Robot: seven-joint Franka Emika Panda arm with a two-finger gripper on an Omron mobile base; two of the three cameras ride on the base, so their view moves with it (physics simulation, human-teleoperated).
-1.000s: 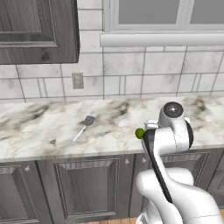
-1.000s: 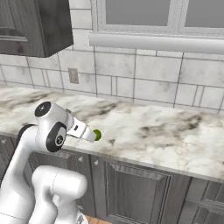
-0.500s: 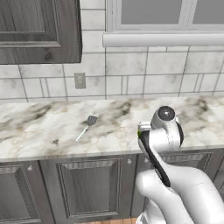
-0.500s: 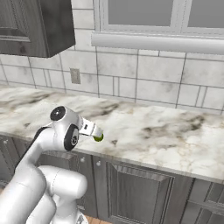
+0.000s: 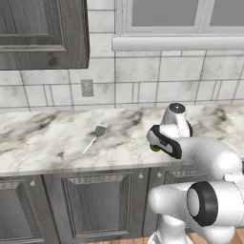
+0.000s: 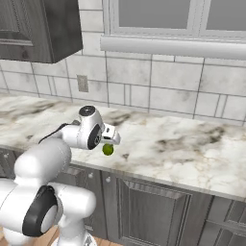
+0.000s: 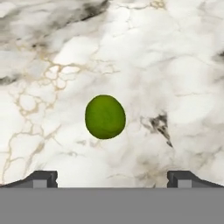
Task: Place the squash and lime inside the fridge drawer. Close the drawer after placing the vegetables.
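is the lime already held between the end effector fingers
No, the lime lies on the marble counter, apart from both fingertips.

- I can read no text, label, brand, number or sign anywhere around my end effector.
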